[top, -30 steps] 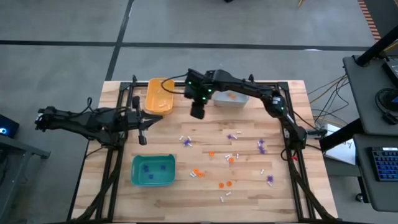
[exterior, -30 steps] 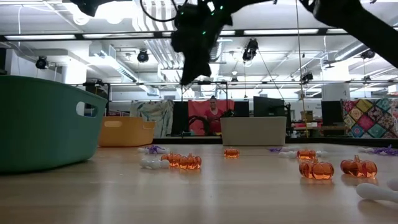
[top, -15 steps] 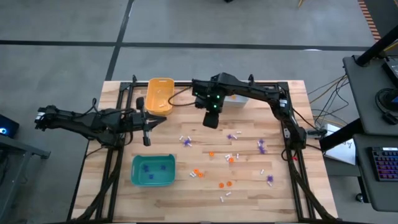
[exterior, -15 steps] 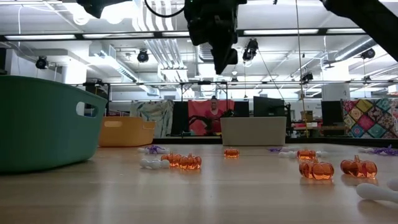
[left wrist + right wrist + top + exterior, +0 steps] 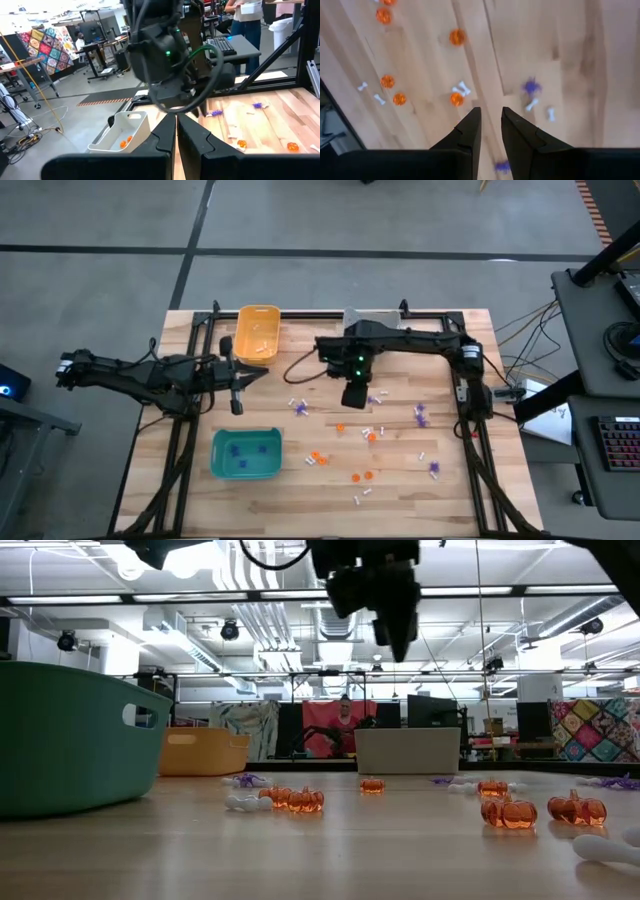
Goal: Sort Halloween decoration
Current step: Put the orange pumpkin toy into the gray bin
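The right gripper (image 5: 354, 394) hangs above the middle of the table, its two fingers (image 5: 470, 131) drawn nearly together with only a thin gap and nothing between them, so it is clenched and empty. Directly past the fingers, the right wrist view shows an orange pumpkin (image 5: 456, 99) with a pair of white bones (image 5: 461, 89) just beside it, and a purple spider (image 5: 532, 86) a little way off with two more white pieces (image 5: 532, 104) near it.

The Halloween decoration (image 5: 370, 436) is scattered loose over the right and near part of the wooden table (image 5: 520, 500): purple, orange and white bits, close together in small clusters in most places. In the low view several orange pumpkins (image 5: 303, 800) sit on the boards, none lifted.

To pick well here, the fingers would need to spread before descending, then straddle a single trinket; the pumpkin under the claw looks the easiest, but the bones touching or nearly touching it could be caught along with it, so a centred, straight-down approach seems wise.

The teal bin (image 5: 246, 454) sits at the near left, the orange-yellow bin (image 5: 257, 333) at the far left, and the grey bin (image 5: 124, 132) at the far edge, with orange pieces in it. The left gripper (image 5: 234, 387) waits at the left, fingers close together.
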Available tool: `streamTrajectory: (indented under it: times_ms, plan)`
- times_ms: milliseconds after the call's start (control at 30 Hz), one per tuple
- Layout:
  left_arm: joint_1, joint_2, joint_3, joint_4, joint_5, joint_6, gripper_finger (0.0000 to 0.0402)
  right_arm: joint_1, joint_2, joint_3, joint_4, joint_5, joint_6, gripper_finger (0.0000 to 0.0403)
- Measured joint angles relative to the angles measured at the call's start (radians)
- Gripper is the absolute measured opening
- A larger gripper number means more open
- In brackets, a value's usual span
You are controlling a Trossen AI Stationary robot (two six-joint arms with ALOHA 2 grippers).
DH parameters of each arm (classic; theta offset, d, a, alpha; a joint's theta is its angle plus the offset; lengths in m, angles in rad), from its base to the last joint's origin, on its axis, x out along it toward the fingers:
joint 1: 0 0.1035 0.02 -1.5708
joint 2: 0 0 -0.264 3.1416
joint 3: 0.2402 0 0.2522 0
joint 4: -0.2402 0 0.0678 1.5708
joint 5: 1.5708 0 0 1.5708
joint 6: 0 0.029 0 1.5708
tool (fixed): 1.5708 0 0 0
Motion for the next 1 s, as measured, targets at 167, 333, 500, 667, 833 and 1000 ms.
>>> streamTrajectory:
  times_ms: [167,333,500,667,833,1000]
  plan:
    - [0.000,0.006,0.000,0.003,0.000,0.000,0.0000,0.015,-0.125,-0.190,0.103,0.000,0.085,0.0061]
    - [0.000,0.013,0.000,0.010,0.000,0.000,0.0000,0.015,-0.260,-0.368,0.212,0.009,0.179,0.0061]
    - [0.000,0.031,0.000,0.038,0.000,0.000,0.0000,0.015,-0.376,-0.511,0.293,0.141,0.285,0.0057]
    - [0.000,0.059,0.000,0.068,0.000,0.001,0.0000,0.018,-0.462,-0.648,0.361,0.194,0.305,0.0057]
    - [0.000,0.088,0.000,0.091,0.000,0.001,0.0000,0.020,-0.537,-0.802,0.433,0.193,0.332,0.0057]
    - [0.000,0.127,0.000,0.134,0.000,0.001,0.0000,0.020,-0.606,-0.930,0.455,0.192,0.434,0.0057]
